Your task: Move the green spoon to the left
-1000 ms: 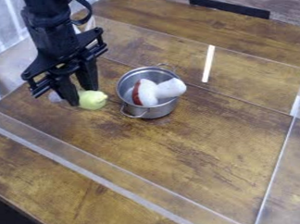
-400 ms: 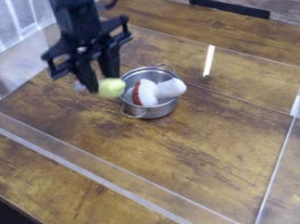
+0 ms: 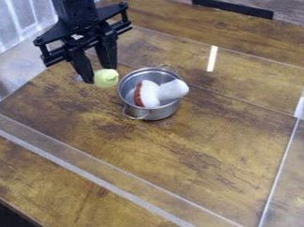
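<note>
I'm looking down at a dark wooden table [image 3: 181, 152], plank grain running diagonally, scuffed and worn. Clear acrylic walls [image 3: 280, 181] box in the work area; one low wall crosses the near left corner, another stands along the right side. A bright vertical glare sits on the far pane. At far left something pale and slatted shows behind the plastic, too blurred for me to name.

My black gripper [image 3: 93, 72] hangs at upper left, pointing nearly straight down, fingers splayed below a wide crossbar. It is clamped on the green spoon [image 3: 106, 78]: the fat yellow-green handle end pokes out at the fingertips, up off the wood. The spoon's metal bowl is partly hidden behind the fingers.

Just right of the spoon sits the round steel pot [image 3: 150, 95], upright, with the white, red-edged toy mushroom lying inside. Spoon and pot look very close; I can't tell whether they touch.

Open wood spreads across the centre, foreground and right. Left of the gripper there is a narrower strip before the acrylic edge.
</note>
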Tool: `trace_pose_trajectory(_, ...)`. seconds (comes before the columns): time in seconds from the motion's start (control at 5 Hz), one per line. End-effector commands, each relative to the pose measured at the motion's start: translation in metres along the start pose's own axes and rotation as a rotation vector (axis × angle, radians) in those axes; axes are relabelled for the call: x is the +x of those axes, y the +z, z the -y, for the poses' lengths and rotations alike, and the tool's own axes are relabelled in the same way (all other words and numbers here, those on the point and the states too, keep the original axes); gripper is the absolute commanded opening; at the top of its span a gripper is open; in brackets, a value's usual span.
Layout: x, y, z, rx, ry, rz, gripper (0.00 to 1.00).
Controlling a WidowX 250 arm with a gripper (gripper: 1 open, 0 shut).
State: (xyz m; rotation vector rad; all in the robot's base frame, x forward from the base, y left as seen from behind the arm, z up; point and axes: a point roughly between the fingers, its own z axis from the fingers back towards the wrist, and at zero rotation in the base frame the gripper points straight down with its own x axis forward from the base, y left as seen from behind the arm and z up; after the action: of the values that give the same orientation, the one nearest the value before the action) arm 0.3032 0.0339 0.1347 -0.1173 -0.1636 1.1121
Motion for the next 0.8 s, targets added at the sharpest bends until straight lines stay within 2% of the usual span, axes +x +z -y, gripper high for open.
trace_pose_trajectory(0.0, 0.004, 0.007, -0.004, -0.020, -0.039, 0.014, 0.00)
trace_pose_trajectory(0.2, -0.002, -0.008, -0.006, -0.012, -0.037, 0.012, 1.00)
trace_pose_trajectory(0.4, 0.003, -0.017, -0.020, 0.004, -0.039, 0.009, 1.00)
trace_pose_trajectory(0.6, 0.010, -0.030, -0.033, 0.017, 0.015, 0.010, 1.00)
